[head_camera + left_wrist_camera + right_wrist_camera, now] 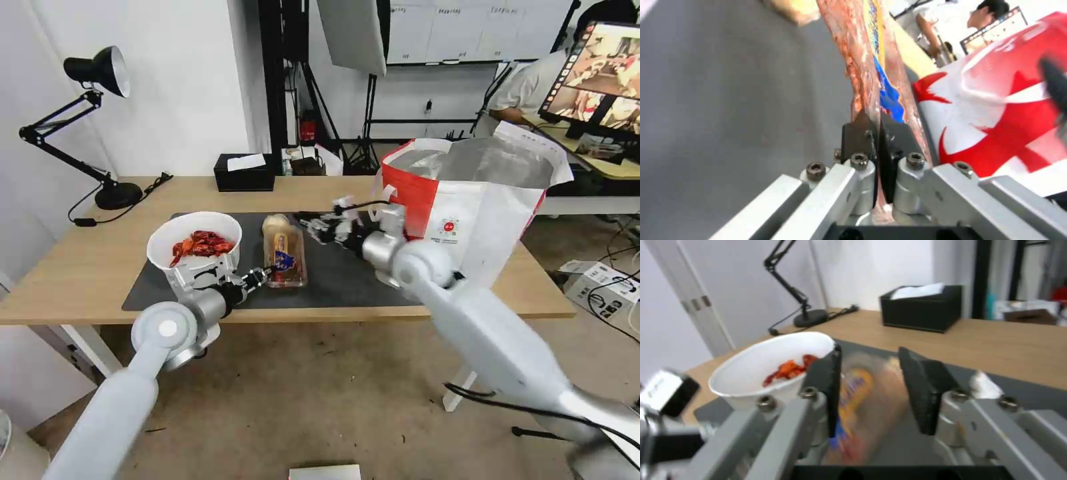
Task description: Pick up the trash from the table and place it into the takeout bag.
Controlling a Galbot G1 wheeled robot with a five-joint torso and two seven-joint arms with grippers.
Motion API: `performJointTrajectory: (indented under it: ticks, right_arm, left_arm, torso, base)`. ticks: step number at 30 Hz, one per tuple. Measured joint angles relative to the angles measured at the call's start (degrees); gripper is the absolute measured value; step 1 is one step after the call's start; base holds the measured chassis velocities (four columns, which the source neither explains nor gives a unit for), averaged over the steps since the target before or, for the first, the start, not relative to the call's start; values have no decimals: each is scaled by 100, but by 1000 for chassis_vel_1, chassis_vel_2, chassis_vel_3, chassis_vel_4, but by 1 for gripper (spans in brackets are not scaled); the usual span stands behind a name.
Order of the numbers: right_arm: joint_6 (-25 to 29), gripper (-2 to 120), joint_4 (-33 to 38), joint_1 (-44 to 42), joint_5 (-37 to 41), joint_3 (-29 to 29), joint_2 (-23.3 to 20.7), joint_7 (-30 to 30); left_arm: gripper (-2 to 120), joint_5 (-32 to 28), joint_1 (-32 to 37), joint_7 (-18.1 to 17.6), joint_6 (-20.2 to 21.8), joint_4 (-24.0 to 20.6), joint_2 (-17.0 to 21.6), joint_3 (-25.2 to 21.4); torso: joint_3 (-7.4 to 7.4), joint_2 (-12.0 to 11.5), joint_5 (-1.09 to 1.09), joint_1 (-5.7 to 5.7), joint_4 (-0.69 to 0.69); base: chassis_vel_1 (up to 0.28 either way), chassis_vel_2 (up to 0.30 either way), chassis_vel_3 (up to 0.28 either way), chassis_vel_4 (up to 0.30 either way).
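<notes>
On the dark mat of the table (80, 267) stands a white bowl (195, 243) of red crayfish shells. Beside it the clear plastic tray (285, 257) is held up off the mat, with a beige lump (275, 223) at its far end. My left gripper (270, 271) is shut on the tray's left edge; in the left wrist view its fingers (862, 133) pinch the tray's rim (867, 53). My right gripper (315, 227) hovers open just past the tray, between it and the takeout bag (467, 200). In the right wrist view the open gripper (876, 388) frames the tray (862, 396), with the bowl (769, 363) and a crumpled tissue (982, 386) to either side.
A black tissue box (245, 172) sits at the table's back edge and a black desk lamp (100, 133) at the far left. The bag stands open on the table's right end. A desk with a monitor (600, 73) and a seated person are behind it.
</notes>
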Motion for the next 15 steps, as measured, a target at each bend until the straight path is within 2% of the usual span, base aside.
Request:
performJointTrajectory:
  ticks: [2,4,6,7,9,13,15]
  right_arm:
    - [23,41,216,-294,-9,201,-116,47]
    - [35,52,664,-1016,-66,642,-308,98]
    - [35,53,745,-1151,-90,729,-335,102]
    - [82,62,1160,-1891,-344,1200,-439,114]
    - [193,72,1524,-2709,-723,1601,-444,100]
    - [351,80,1894,-3301,-1093,1871,-373,151]
    - [698,92,2160,-3830,-1603,2010,-192,298]
  left_arm:
    - [0,-16,-1,-6,-13,-35,12,-24]
    - [0,-74,-59,-16,-54,-93,65,-45]
    - [0,-89,-76,-17,-62,-103,76,-45]
    - [0,-163,-197,-25,-92,-142,130,-41]
    - [0,-257,-385,-73,-112,-176,167,1]
    - [0,-333,-605,-120,-136,-258,207,1]
    - [0,-384,-808,-193,-186,-344,271,3]
  torso:
    - [0,0,-1,0,2]
    - [0,0,0,0,-1]
    - [0,0,1,0,-1]
    - [-1,0,-2,-1,-2]
    - [0,0,1,-1,-2]
    - [-2,1,-3,-1,-5]
    - [-1,1,-2,-1,4]
  base:
    - [0,0,0,0]
    - [0,0,0,0]
    - [0,0,0,0]
    - [0,0,0,0]
    - [0,0,0,0]
    - [0,0,0,0]
    - [0,0,0,0]
